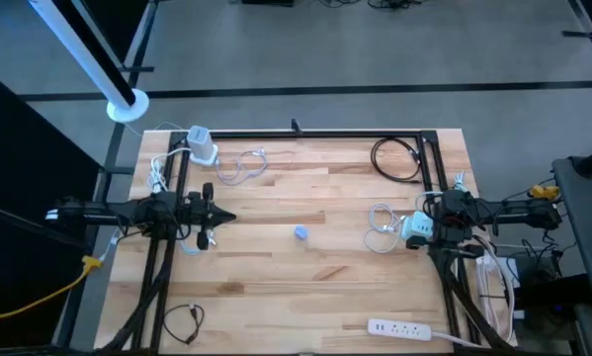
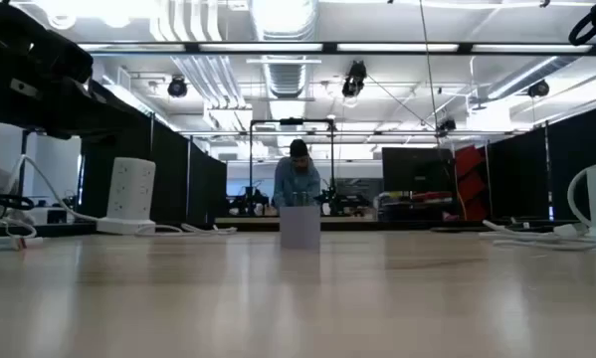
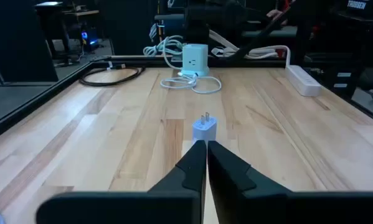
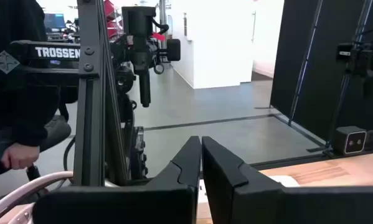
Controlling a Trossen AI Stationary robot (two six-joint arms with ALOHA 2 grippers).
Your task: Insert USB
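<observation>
A small white plug adapter [image 1: 300, 232] stands near the table's middle, prongs up [image 3: 204, 127]; it is also in the low view [image 2: 299, 225]. A loose white USB cable [image 1: 380, 222] lies beside a white outlet cube [image 1: 414, 227] at the right. Another white cable [image 1: 242, 164] runs to a second cube [image 1: 203, 146] at the far left. My left gripper [image 1: 224, 217] hovers shut at the left, pointing level at the adapter [image 3: 206, 149]. My right gripper [image 4: 201, 149] is shut by the right edge, behind the right cube.
A coiled black cable [image 1: 395, 158] lies at the far right. A white power strip [image 1: 404, 326] sits along the near edge, and a small black cable [image 1: 182, 321] at the near left. Bare wood surrounds the adapter. A person [image 2: 298, 179] stands far behind the table.
</observation>
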